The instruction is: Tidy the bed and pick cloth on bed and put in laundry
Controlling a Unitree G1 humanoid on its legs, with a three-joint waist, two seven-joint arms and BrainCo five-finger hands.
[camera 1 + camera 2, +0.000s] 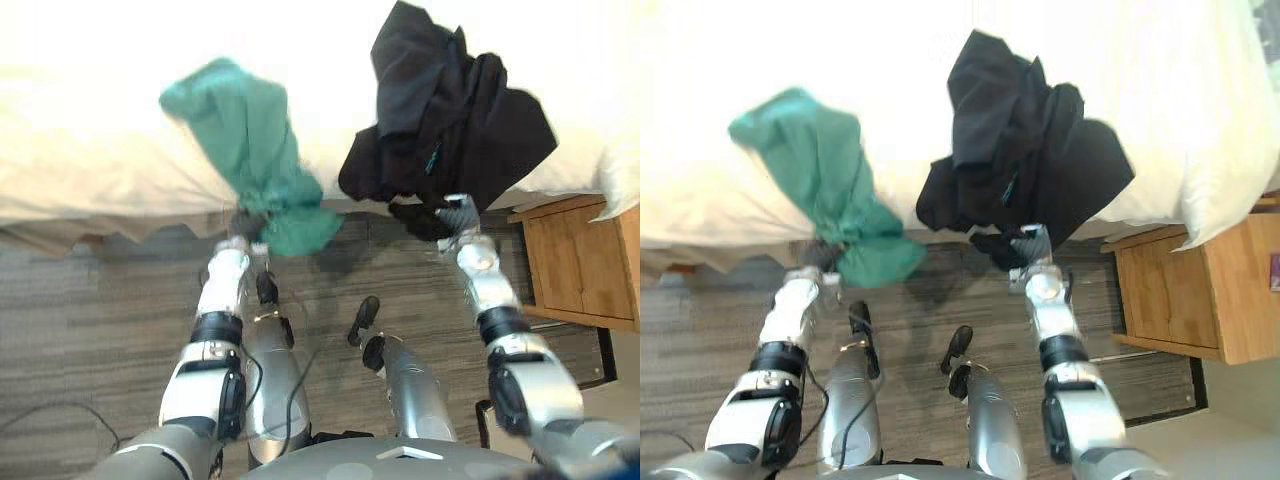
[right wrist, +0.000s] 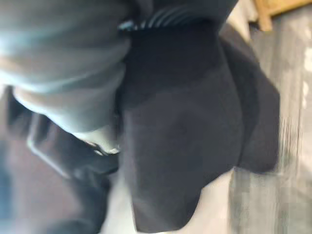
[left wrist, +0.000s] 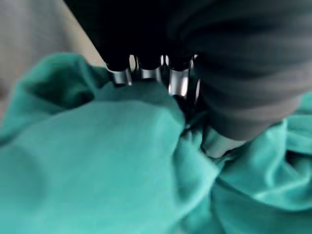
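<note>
A green cloth point(image 1: 250, 140) trails from the cream bed point(image 1: 90, 110) down over its near edge. My left hand point(image 1: 243, 228) is shut on the cloth's lower end just below the mattress edge. In the left wrist view its fingers point(image 3: 146, 74) curl into the green cloth point(image 3: 97, 161). To the right, a black cloth point(image 1: 450, 110) lies bunched on the bed and hangs over the same edge. My right hand point(image 1: 452, 215) is closing on its bottom hem. The black cloth point(image 2: 185, 126) drapes past that hand in the right wrist view, hiding most of the fingers.
A wooden nightstand point(image 1: 580, 260) stands on the right, close to my right arm. The white bed cover overhangs the bed's right corner above it. Grey wood-look floor point(image 1: 90, 330) runs along the bed's near side.
</note>
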